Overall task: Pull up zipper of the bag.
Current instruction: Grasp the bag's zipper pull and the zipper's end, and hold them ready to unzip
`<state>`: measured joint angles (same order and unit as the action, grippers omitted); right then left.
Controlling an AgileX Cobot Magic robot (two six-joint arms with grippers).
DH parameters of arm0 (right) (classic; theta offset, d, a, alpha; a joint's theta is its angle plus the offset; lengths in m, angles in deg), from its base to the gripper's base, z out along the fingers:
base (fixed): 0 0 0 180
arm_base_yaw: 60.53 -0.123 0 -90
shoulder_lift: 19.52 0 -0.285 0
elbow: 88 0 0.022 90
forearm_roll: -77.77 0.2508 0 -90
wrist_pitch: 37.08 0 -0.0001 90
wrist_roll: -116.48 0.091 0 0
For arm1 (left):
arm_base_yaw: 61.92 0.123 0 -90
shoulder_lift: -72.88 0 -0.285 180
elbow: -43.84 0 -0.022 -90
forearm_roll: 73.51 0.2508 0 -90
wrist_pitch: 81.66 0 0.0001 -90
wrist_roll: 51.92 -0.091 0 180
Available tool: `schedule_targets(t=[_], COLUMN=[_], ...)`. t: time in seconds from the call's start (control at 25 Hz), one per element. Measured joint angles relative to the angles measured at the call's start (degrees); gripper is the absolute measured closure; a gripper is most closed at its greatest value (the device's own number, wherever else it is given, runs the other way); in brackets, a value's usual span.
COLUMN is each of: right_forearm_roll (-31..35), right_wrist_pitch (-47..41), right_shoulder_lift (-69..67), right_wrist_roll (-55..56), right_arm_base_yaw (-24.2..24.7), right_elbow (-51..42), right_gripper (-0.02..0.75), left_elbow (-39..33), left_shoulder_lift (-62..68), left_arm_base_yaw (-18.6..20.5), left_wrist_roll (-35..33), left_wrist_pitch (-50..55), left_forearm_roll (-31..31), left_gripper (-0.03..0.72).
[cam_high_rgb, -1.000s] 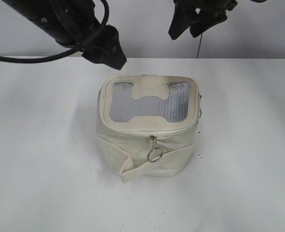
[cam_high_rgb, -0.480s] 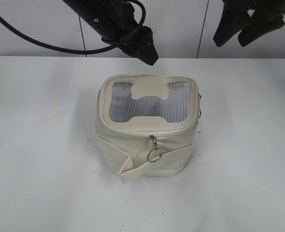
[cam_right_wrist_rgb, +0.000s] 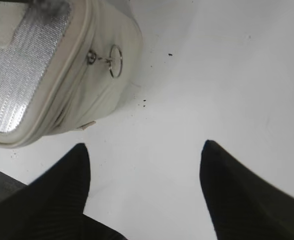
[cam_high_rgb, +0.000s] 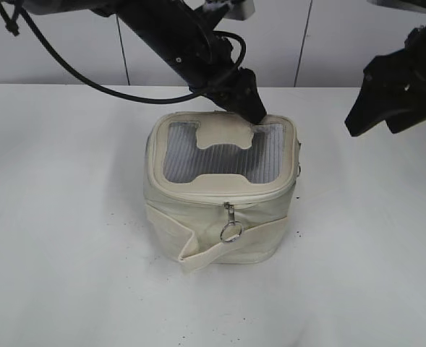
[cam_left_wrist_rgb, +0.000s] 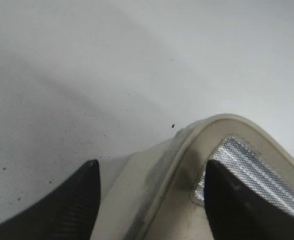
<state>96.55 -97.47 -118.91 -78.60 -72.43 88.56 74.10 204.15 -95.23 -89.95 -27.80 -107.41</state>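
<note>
In the exterior view one small boxy cream faux-leather bag (cam_high_rgb: 220, 195) stands near the middle of the white table (cam_high_rgb: 61, 246). Its top is a grey ribbed window (cam_high_rgb: 223, 160) with one cream bone-shaped patch (cam_high_rgb: 226, 133), and one flat cream strap (cam_high_rgb: 223, 246) wraps the front low down. The cream zipper (cam_high_rgb: 220, 197) runs round the top panel rim; two silver sliders show here, one at the front (cam_high_rgb: 229, 210) with a ring pull (cam_high_rgb: 231, 231) hanging from it, the other at the right edge (cam_high_rgb: 299, 168). The black left gripper (cam_high_rgb: 250, 108) comes in from the upper left and its tip sits at the back rim of the bag, beside the patch; whether it touches cannot be told. The black right gripper (cam_high_rgb: 382, 123) hangs to the right, well apart from the bag, its two fingers spread.

In the left wrist view two dark fingers (cam_left_wrist_rgb: 72, 210) stand wide apart, the bag's rounded top corner and rim (cam_left_wrist_rgb: 186, 150) lying between them, nothing clamped.

In the right wrist view two dark fingers (cam_right_wrist_rgb: 52, 200) are spread wide over bare table, holding nothing. The bag (cam_right_wrist_rgb: 72, 95) lies at upper left, with one silver slider and its ring pull (cam_right_wrist_rgb: 115, 61) on the side.
</note>
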Motion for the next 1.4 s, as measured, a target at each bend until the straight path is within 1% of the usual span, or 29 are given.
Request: schedule_targets(t=[0.24,0.28,0.36,0.4,0.48,0.52,0.56,0.6,0.72,0.84,0.92,1.08,1.2,1.4], right_forearm_roll=[2.6,3.2,4.6,5.2,6.4,7.4,8.6,10.3,15.0,21.8,28.5,38.7,44.8,53.1], right_wrist_pitch=[7.9,8.8,11.2,12.4,15.6,17.1,19.2,22.0,30.7,34.8,35.6,36.2,36.5,37.4], right_shoulder_lift=[5.8,6.1,6.1,6.1,6.1,6.1,6.1,6.1,6.2,6.2,6.2,6.0,4.3,-0.4], right_wrist_roll=[-0.9,-1.4,-2.6,-3.5,-6.1,-7.7,-9.3,-10.4,-14.5,-23.7,-31.9,-46.6,-55.8,-69.2], right_arm_base_yaw=[0.0,0.0,0.0,0.0,-0.1,-0.1,-0.1,-0.1,-0.1,-0.1,-0.1,-0.1,-0.1,-0.1], right_elbow=[-13.5,-15.0,-18.2,-19.4,-21.7,-22.8,-23.7,-24.9,-28.8,-31.6,-32.7,-33.1,-33.1,-33.1], right_gripper=[0.203,0.203,0.203,0.203,0.203,0.203,0.203,0.203,0.203,0.203,0.203,0.203,0.203,0.204], left_elbow=[1.1,1.2,1.4,1.4,1.4,1.4,1.4,1.4,1.4,1.4,1.4,1.4,1.4,1.4], left_shoulder_lift=[2.6,2.8,3.0,3.1,3.1,3.1,3.1,3.1,3.1,3.1,3.1,3.1,3.1,3.1], left_arm_base_yaw=[0.0,0.0,0.0,0.0,0.0,0.0,0.0,0.0,0.0,0.0,0.0,0.0,0.0,0.0], left_wrist_roll=[-0.9,-0.9,-0.9,-0.9,-1.0,-1.1,-1.5,-1.6,-1.8,-1.8,-1.8,-1.9,-1.9,-1.9], left_wrist_pitch=[3.4,3.6,4.0,4.2,4.4,4.6,4.9,5.1,5.5,5.6,5.6,5.8,5.8,5.9], left_forearm_roll=[-1.2,-1.3,-1.8,-2.2,-2.5,-2.6,-2.7,-2.9,-3.1,-3.1,-3.1,-3.1,-3.1,-3.1], left_gripper=[0.19,0.198,0.246,0.297,0.431,0.521,0.592,0.63,0.637,0.637,0.637,0.639,0.639,0.64])
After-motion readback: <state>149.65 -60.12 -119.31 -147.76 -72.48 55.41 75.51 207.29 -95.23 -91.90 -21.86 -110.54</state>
